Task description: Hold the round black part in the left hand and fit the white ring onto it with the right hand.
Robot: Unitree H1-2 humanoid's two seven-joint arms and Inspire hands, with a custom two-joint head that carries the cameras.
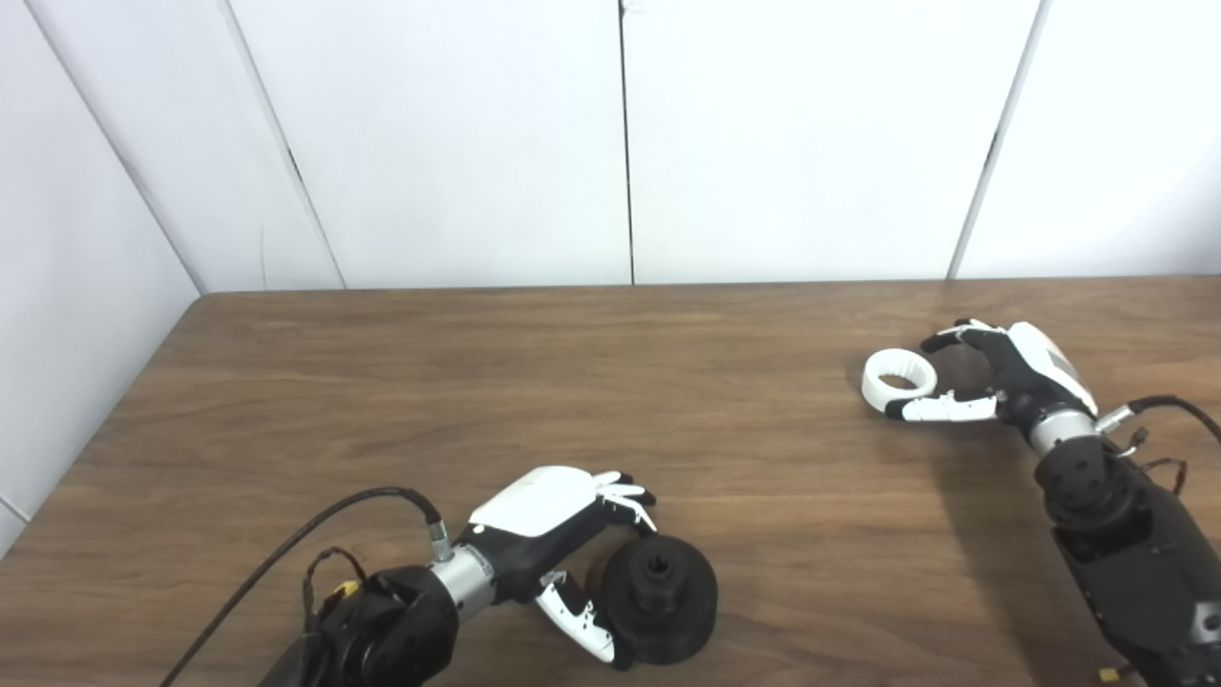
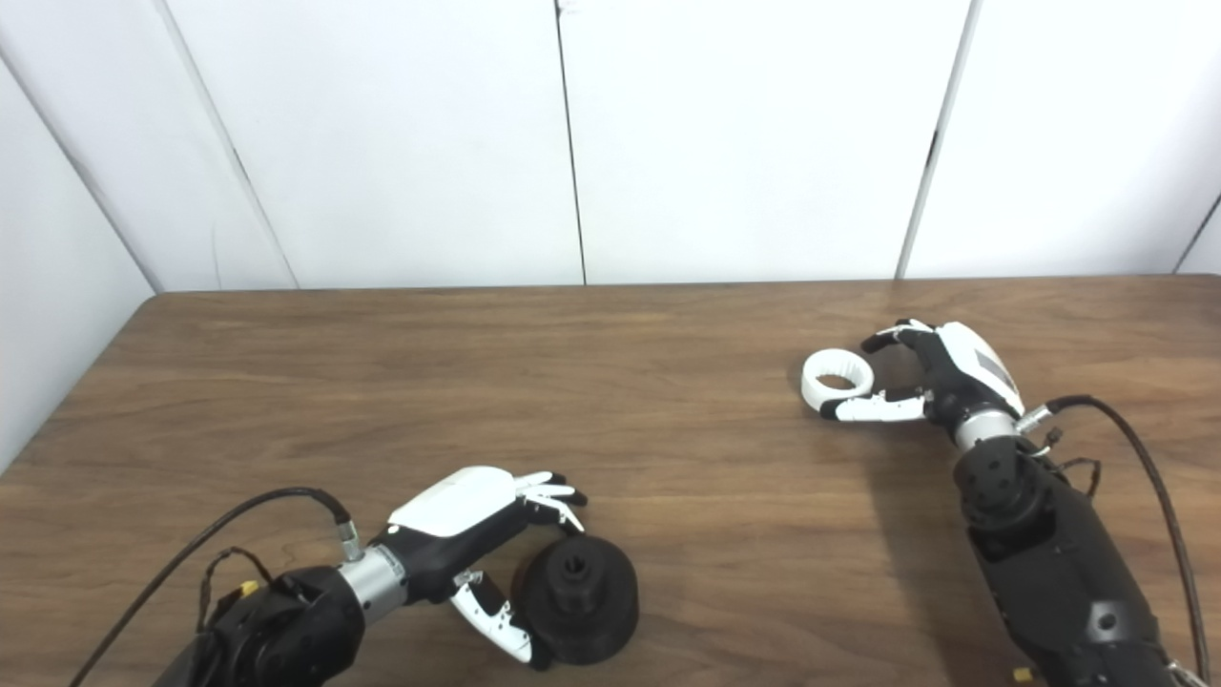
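Note:
The round black part (image 1: 663,596) with a raised hub lies flat on the table near the front edge. My left hand (image 1: 563,534) is open just left of it: the thumb reaches along its near-left side and the fingers (image 1: 625,494) hover just past its far-left edge. The white ring (image 1: 899,374) lies flat on the table at the right. My right hand (image 1: 992,377) is open beside the ring, with the thumb along its near edge and the fingers (image 1: 944,336) curled toward its right side. The ring rests on the table, not lifted.
The brown wooden table (image 1: 572,382) meets white wall panels at the back; its left edge slants at the far left. Black cables trail from both wrists, the left one (image 1: 315,530) and the right one (image 1: 1169,405).

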